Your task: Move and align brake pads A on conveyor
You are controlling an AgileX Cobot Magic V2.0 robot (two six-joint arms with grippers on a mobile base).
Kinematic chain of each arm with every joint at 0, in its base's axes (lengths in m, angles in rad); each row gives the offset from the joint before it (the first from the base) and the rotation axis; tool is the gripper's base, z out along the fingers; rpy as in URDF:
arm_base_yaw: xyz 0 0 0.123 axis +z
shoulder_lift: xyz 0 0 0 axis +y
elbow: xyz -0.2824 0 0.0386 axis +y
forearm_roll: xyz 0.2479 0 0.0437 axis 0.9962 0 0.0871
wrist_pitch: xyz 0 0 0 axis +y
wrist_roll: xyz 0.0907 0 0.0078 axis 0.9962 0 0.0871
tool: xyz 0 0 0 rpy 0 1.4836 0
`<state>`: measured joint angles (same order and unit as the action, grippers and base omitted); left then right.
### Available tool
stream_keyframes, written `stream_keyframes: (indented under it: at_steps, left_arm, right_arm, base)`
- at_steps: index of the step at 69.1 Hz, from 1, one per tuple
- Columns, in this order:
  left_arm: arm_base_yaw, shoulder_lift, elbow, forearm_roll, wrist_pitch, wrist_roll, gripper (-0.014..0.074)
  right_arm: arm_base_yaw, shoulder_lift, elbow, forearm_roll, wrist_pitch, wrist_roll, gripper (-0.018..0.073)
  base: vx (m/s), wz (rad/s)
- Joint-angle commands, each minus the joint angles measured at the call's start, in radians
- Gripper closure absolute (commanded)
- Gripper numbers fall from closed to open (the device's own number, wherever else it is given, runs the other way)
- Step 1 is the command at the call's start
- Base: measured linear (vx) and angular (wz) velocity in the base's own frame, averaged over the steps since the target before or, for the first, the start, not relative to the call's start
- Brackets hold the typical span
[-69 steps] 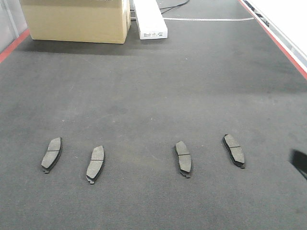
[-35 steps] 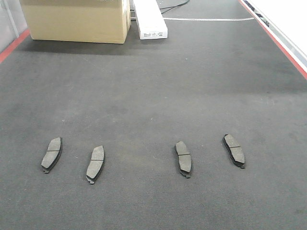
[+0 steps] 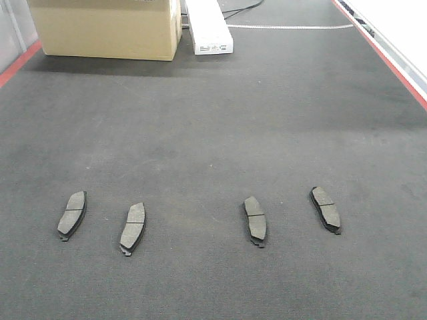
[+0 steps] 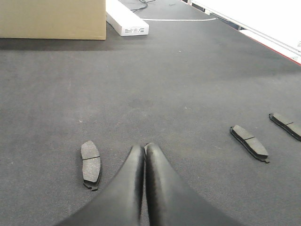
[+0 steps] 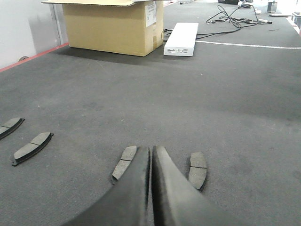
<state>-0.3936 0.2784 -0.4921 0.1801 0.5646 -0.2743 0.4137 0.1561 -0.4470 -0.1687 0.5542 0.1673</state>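
Four dark-grey brake pads lie in a loose row on the charcoal conveyor: far left, left middle, right middle and far right. Neither gripper shows in the front view. In the left wrist view my left gripper is shut and empty above the belt, with one pad just to its left and two more off to the right. My right gripper is shut and empty, with a pad on each side.
A cardboard box and a long white box stand at the belt's far end, with cables behind. Red side rails run along the left and right edges.
A dark shape at the front view's right edge two seconds ago has gone out of view. The four pads have not moved.
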Motion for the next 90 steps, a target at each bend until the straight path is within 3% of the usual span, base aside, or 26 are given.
stream_keyframes:
  at_steps: [1,27,35,49,58,67,80,90]
  left_arm:
    - [-0.004,0.012,-0.022,0.001,-0.077,-0.001,0.0604]
    - [0.014,0.003,0.035,0.004,-0.09,0.02,0.0604]
    - [0.138,-0.057,0.153,-0.025,-0.184,0.101,0.0604]
    - [0.382,-0.201,0.362,-0.085,-0.376,0.134,0.0603]
    - [0.47,-0.289,0.449,-0.104,-0.398,0.138,0.0603]
    - [0.477,-0.306,0.538,-0.103,-0.471,0.128,0.0603]
    - [0.471,-0.306,0.536,-0.103,-0.457,0.126,0.0602]
    - [0.391,-0.306,0.536,-0.077,-0.455,0.136,0.0602]
  right_arm:
    - [-0.004,0.011,-0.023,-0.011,-0.072,-0.013,0.0571]
    - [-0.004,0.011,-0.023,-0.011,-0.072,-0.013,0.0571]
    - [-0.004,0.011,-0.023,-0.011,-0.073,-0.013,0.0571]
    - [-0.004,0.011,-0.023,-0.011,-0.074,-0.013,0.0571]
    - [-0.004,0.011,-0.023,-0.011,-0.074,-0.013,0.0571]
    - [-0.004,0.011,-0.023,-0.012,-0.071,-0.013,0.0571]
    - [-0.004,0.011,-0.023,-0.012,-0.069,-0.013,0.0571]
    - [-0.004,0.011,-0.023,-0.012,-0.069,-0.013,0.0571]
  base:
    - [0.0,0.0]
    - [0.0,0.0]
    - [0.0,0.0]
    - [0.0,0.0]
    - [0.0,0.0]
    - [0.0,0.0]
    - [0.0,0.0]
    - [0.0,0.0]
